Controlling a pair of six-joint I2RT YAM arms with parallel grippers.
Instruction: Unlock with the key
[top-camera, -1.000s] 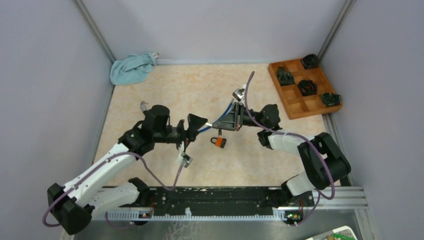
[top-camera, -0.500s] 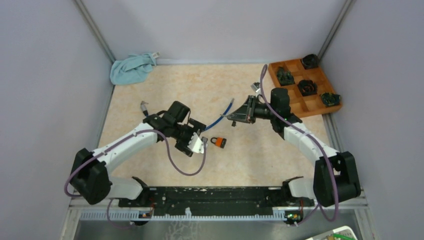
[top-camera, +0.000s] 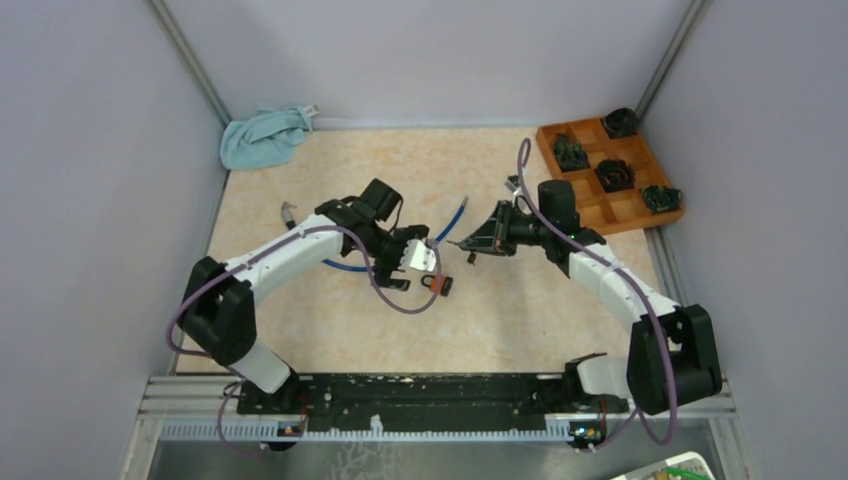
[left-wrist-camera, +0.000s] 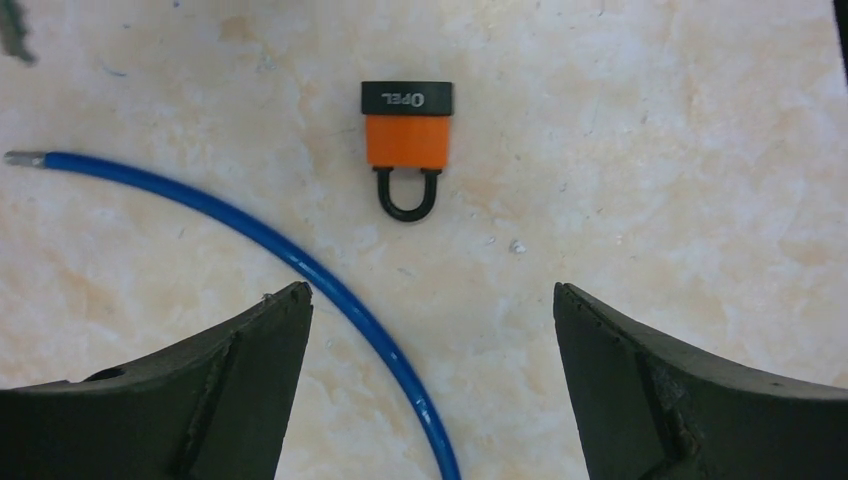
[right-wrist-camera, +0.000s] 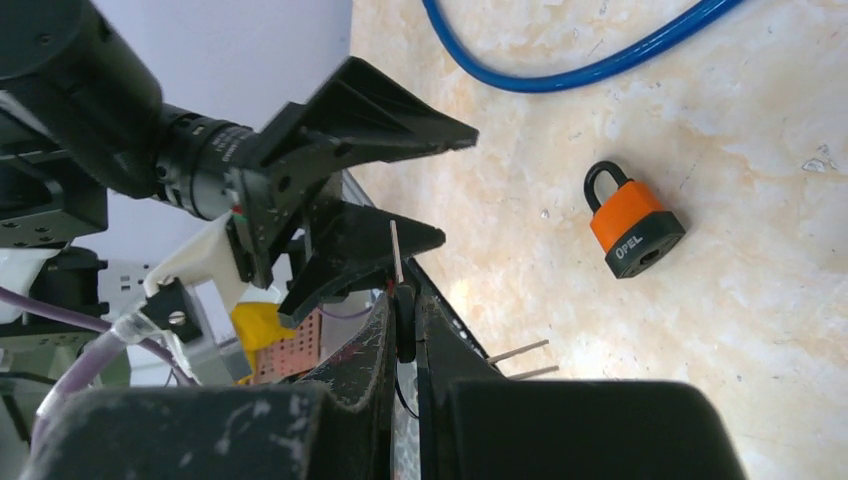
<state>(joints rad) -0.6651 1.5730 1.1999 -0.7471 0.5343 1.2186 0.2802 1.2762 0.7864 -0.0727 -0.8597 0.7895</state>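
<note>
The orange padlock (top-camera: 437, 284) with a black base lies flat on the table, its shackle shut. In the left wrist view the padlock (left-wrist-camera: 407, 125) sits ahead of my left gripper (left-wrist-camera: 430, 290), shackle toward it; the jaws stand wide open and empty. From above, the left gripper (top-camera: 416, 262) hovers just left of the padlock. My right gripper (top-camera: 469, 247) is up and to the right of the padlock, above the table. The right gripper (right-wrist-camera: 405, 300) is shut on the key (right-wrist-camera: 397, 250), whose thin blade sticks out past the fingertips. The padlock (right-wrist-camera: 630, 222) shows its keyhole end.
A blue cable (top-camera: 448, 222) curves across the table and passes under the left gripper as the cable (left-wrist-camera: 250, 225). A teal cloth (top-camera: 262, 136) lies in the far left corner. A wooden tray (top-camera: 588, 205) with dark objects stands at the far right. Grey walls close in three sides.
The left arm moved down to the padlock and its jaws opened wider. The right arm drew back right with the key, then eased slightly toward the padlock.
</note>
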